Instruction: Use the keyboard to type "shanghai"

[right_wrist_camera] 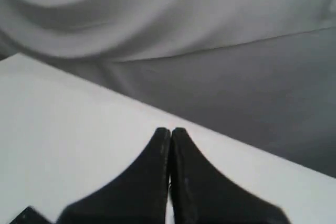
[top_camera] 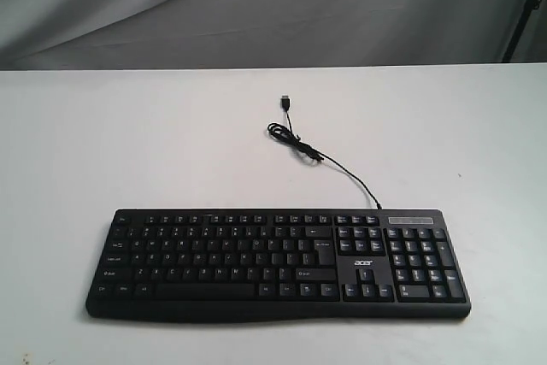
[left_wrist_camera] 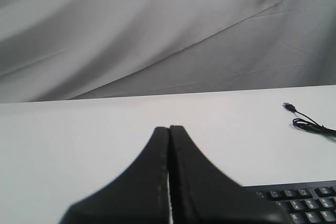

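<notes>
Left claw point(left_wrist_camera: 169, 128) and right claw point(right_wrist_camera: 170, 130) hover closed, left near the keyboard point(left_wrist_camera: 307, 203).

Soft, even light fills the exterior view. The white tabletop point(top_camera: 171, 143) is bright, almost washed out, and the wide black plastic keyboard point(top_camera: 256, 267) throws only a thin, faint shadow along its near edge. Its white legends are too soft to read. The grey draped cloth point(top_camera: 128, 6) shows gentle fold shading. In the left wrist view the black left gripper point(left_wrist_camera: 169, 130) is blurred by closeness, while the thin black USB cable point(left_wrist_camera: 310, 125) looks fairly crisp. The right wrist view is hazier throughout, the black right gripper point(right_wrist_camera: 170, 130) soft-edged.
</notes>
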